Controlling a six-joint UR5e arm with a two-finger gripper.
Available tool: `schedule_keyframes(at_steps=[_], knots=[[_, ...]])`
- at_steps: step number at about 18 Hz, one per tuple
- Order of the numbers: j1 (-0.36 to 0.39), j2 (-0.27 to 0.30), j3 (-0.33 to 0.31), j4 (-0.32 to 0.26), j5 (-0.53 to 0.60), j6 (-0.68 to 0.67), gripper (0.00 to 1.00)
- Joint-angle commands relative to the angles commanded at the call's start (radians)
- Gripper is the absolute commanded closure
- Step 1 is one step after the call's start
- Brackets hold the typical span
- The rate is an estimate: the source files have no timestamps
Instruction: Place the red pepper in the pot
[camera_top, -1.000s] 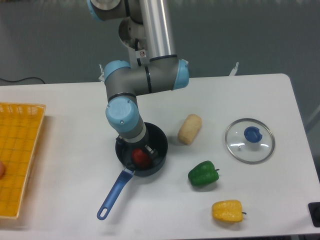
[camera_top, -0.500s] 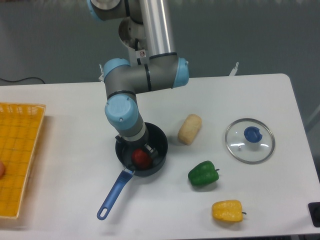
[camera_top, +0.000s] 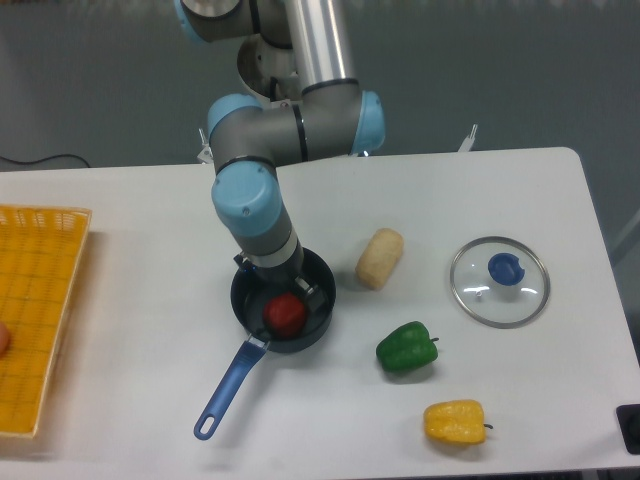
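The red pepper (camera_top: 286, 314) lies inside the pot (camera_top: 322, 274), a dark round saucepan whose blue handle (camera_top: 229, 388) points toward the front left. My gripper (camera_top: 279, 289) hangs just above the pepper, over the pot's back half. Its fingers are spread to either side and hold nothing. The arm hides the back left of the pot's inside.
A beige oblong piece (camera_top: 380, 258) lies right of the pot. A green pepper (camera_top: 406, 348) and a yellow pepper (camera_top: 455, 421) sit at the front right. A glass lid with a blue knob (camera_top: 499, 280) is at the right, and a yellow basket (camera_top: 35, 310) at the left edge.
The gripper has lifted a little off the red pepper, which stays in the pot and shows more fully. Nothing else has moved.
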Motion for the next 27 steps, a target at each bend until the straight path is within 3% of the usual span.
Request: schedule_keyframes(at_steps=[6, 18, 23, 27], knots=[[0.047, 0.026, 0.049, -0.005, -0.002, 0.003, 0.01], [0.242, 0.041, 0.071, -0.015, -0.023, 0.271, 0.0], [0.271, -0.017, 0.115, -0.017, -0.025, 0.299, 0.0], [0.316, -0.046, 0.124, -0.055, -0.025, 0.498, 0.0]])
